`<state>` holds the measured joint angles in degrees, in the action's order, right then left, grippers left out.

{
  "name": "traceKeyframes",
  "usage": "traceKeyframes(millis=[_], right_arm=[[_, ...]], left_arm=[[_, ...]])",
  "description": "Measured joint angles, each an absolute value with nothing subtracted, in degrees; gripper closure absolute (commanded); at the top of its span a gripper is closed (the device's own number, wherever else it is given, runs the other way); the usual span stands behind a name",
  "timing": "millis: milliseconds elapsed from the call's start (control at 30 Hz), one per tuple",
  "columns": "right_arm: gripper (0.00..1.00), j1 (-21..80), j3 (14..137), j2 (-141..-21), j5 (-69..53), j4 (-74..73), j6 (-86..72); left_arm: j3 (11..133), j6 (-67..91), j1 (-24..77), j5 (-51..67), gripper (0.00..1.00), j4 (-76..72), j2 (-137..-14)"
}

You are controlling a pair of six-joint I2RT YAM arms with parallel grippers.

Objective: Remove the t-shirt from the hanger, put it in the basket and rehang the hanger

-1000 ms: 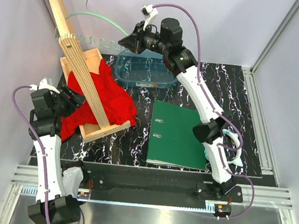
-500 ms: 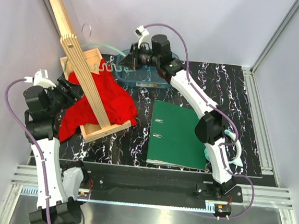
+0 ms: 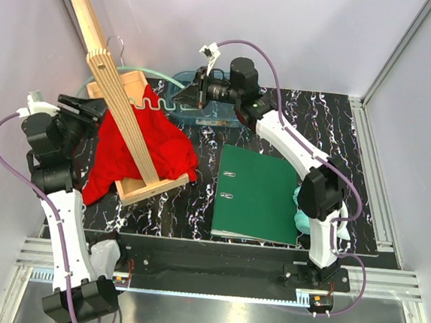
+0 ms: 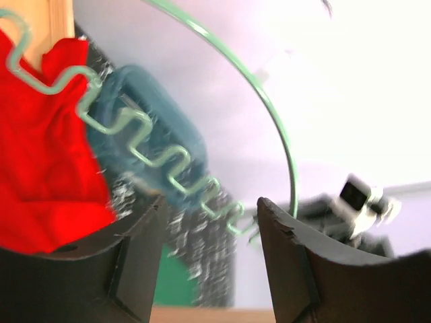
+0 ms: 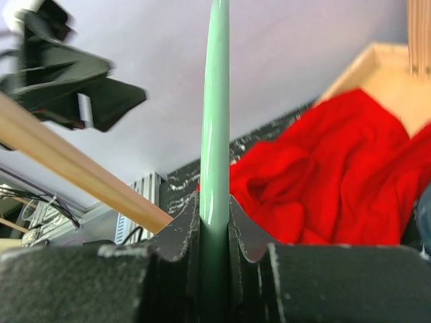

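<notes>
1. The right gripper (image 5: pixel 215 202) has its fingers clamped together on one thin arm of the hanger (image 5: pixel 216 101). The arm rises straight out from between the fingertips. This firm pinch probably serves to lift and steer the hanger away from the cloth.
2. The t-shirt (image 3: pixel 153 137) lies bunched below and ahead of those fingers. It is draped over the wooden tray (image 3: pixel 153 188) at the foot of the slatted pole (image 3: pixel 122 108), so its weight seems to rest there and not on the hanger.
3. The left gripper (image 4: pixel 210 208) has its fingers apart with nothing between them. The hanger's wavy bar runs just beyond the fingertips, and the red cloth sits off to one side of them, probably within reach for pulling.
4. The shirt is fully off the hanger.
</notes>
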<state>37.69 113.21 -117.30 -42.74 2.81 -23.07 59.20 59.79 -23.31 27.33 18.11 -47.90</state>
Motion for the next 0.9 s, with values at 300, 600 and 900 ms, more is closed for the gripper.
traceKeyframes(millis=[300, 600, 900], right_arm=[[1.00, 37.69, 112.95, -115.35, -46.39, 9.34, -24.03], [1.00, 37.65, 109.91, -115.33, -48.23, 11.70, -25.12], [1.00, 37.63, 106.39, -114.10, -50.30, 14.83, -26.89]], left_arm=[[53.47, 86.91, -24.45, 22.44, 0.46, 5.78, -49.82], [53.45, 98.61, -24.45, 19.46, 0.50, -1.91, -51.03], [55.27, 100.42, -24.16, 16.08, 0.49, -0.38, -54.26]])
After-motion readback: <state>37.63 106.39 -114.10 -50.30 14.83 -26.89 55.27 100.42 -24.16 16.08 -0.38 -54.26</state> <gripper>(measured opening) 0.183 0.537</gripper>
